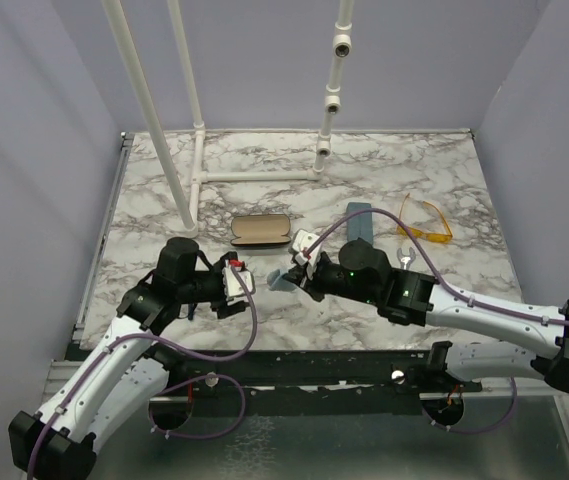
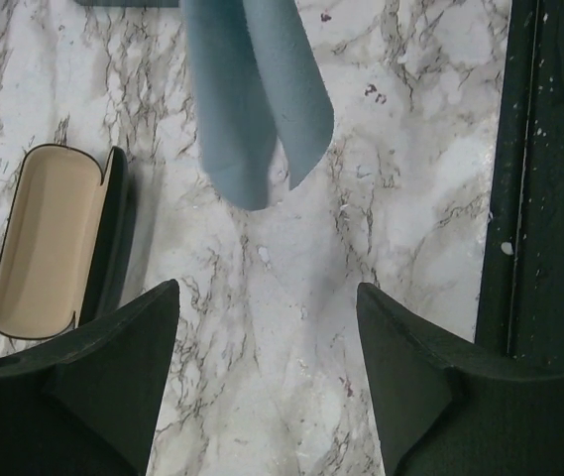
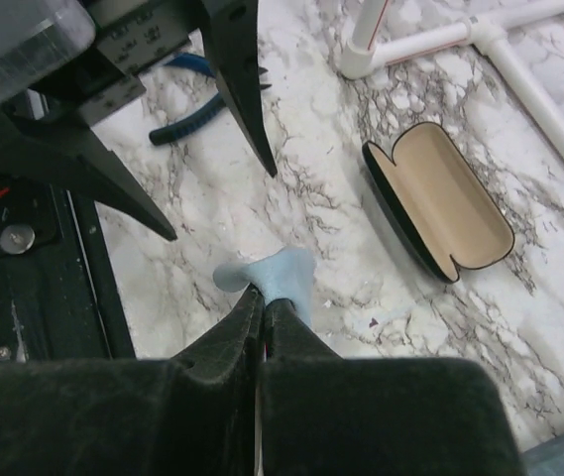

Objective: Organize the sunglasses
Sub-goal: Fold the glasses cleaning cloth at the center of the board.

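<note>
The right gripper (image 3: 260, 296) pinched a blue cloth (image 3: 274, 275); left gripper (image 2: 267, 327) gaped empty.
Beyond them, far right, lay the yellow sunglasses (image 1: 426, 222).

The left arm (image 1: 114, 355) rises from its base at 7 o'clock in the top view and bends toward 3 o'clock, and the left gripper (image 2: 267, 288) has its jaws spread wide (nothing sits between them). The right arm (image 1: 484, 312) stretches low from 4 o'clock toward 9 o'clock. The right gripper (image 3: 260, 291) is near the other's tips, jaws pressed together on a fold of blue cloth (image 3: 282, 270).
</note>
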{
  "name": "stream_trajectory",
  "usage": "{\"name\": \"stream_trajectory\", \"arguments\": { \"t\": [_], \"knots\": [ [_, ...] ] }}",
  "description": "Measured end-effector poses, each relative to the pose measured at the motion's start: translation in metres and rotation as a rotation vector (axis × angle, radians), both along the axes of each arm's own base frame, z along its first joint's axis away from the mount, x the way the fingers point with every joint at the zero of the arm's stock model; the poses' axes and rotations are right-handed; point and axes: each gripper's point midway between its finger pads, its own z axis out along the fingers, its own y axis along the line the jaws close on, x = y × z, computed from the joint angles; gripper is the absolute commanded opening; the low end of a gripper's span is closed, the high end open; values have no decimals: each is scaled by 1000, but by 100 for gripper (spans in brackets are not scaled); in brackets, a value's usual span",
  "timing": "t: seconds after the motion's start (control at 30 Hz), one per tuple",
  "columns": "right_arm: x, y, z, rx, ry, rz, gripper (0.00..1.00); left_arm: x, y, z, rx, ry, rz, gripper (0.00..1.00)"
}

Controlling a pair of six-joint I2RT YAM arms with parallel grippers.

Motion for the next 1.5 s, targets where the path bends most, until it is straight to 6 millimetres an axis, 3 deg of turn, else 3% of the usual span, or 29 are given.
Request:
{"name": "stream_trajectory", "arguments": {
  "t": [0.13,0.37,0.57,0.8,0.87,1.03,1.2,1.37,1.5],
  "knots": [
    [0,6,29,13,1,10,0,0,-6,8,-55,31,17,71],
    [9,15,63,91,103,-89,1,4,-13,28,-144,46,66,57],
    [26,16,78,189,230,-246,1,8,-20,56,-264,35,103,57],
    [26,18,88,269,306,-276,1,10,-25,61,-341,59,124,56],
    [25,18,91,285,314,-277,0,13,-27,65,-364,60,132,51],
    [25,19,103,337,321,-275,1,18,-31,82,-431,26,129,22],
    [25,15,115,377,318,-275,0,18,-33,90,-462,17,121,1],
    [30,8,122,401,317,-289,1,17,-34,90,-462,25,118,0],
    [36,3,116,396,322,-314,1,15,-33,86,-448,42,121,0]
  ]
}}
